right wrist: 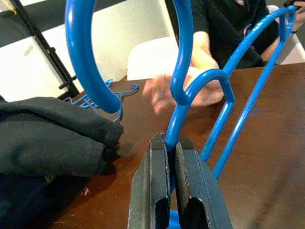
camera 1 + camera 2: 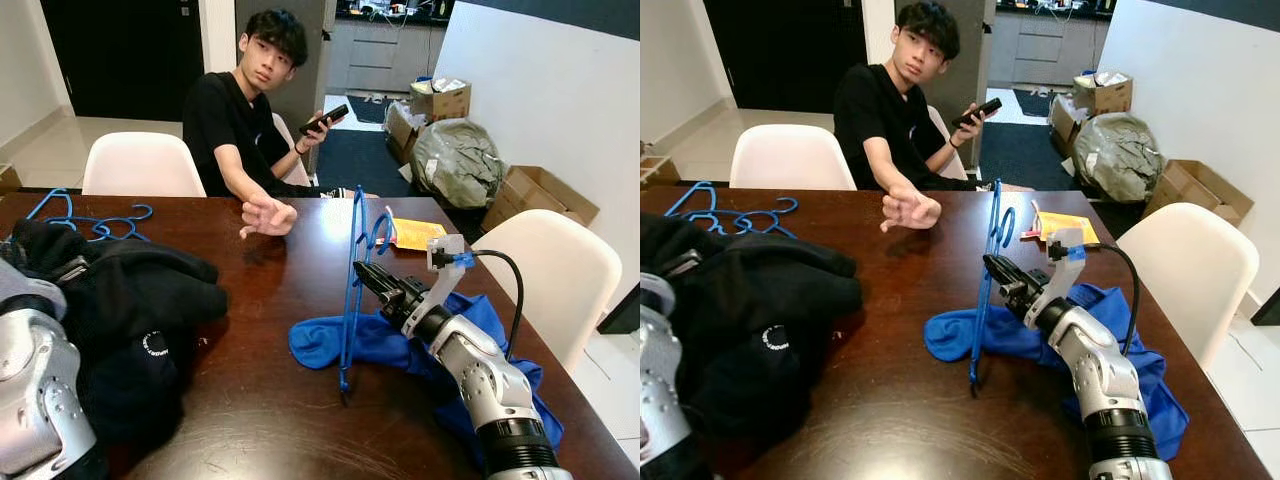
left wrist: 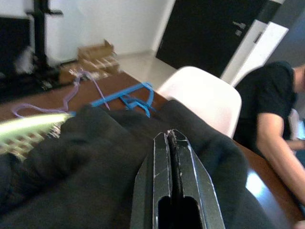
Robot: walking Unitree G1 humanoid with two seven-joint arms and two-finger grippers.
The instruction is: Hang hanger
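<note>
Right tool [image 1: 171,148] grips one blue hanger [image 2: 352,280].

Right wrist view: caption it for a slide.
Right gripper shut on the blue hanger, above the brown table.

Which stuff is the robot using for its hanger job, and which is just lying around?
For the job: blue hanger, pinched by the right gripper; blue garment.

Lying about: black clothes, spare hangers, yellow packet, cardboard boxes.

Both head eyes look down across the table [image 2: 290,290]; each wrist camera looks closely along its pincer.
</note>
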